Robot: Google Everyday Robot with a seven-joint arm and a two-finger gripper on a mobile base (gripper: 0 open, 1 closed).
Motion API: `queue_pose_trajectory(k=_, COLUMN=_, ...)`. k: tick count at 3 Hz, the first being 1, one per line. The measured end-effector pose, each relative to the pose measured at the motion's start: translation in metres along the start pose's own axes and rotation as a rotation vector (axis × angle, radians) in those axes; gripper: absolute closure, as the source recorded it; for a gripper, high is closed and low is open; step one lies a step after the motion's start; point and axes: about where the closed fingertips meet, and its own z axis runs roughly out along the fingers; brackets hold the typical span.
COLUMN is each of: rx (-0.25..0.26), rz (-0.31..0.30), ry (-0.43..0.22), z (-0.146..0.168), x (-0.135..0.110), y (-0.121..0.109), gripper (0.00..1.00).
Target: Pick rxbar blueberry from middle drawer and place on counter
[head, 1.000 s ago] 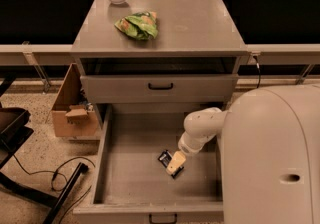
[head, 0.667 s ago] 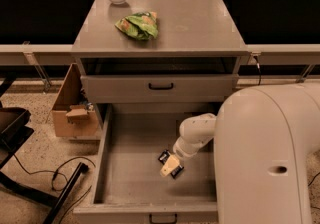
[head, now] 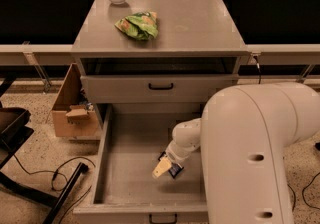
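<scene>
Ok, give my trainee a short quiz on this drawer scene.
1. Fill in: the green chip bag lies on the ____.
2. Where is the gripper? A) above the chip bag B) down in the open drawer, at the snack bar C) outside the cabinet
3. True or false: the snack bar lies on the counter.
Key: 1 counter; 2 B; 3 false.

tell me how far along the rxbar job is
Done: the middle drawer is open. In hand: the tool sits low inside it, at the rxbar blueberry on the drawer floor. Left: lifting the bar and placing it on the counter.
</scene>
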Motion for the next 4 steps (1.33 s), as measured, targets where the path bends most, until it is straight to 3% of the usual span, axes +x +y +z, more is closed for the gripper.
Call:
queue_pose_trajectory(k=2, rx=-0.024, rz=0.004, ry=0.037, z=0.032, x=0.008, y=-0.004, gripper=0.00)
queue_pose_trajectory(k=3, rx=-0.043, rz=0.014, ry=0.049, z=0.048, x=0.016, y=-0.003, gripper=0.13)
queue_pose_trajectory(k=4, rx=-0.043, rz=0.014, ry=0.048, z=0.043, x=0.014, y=-0.003, gripper=0.41)
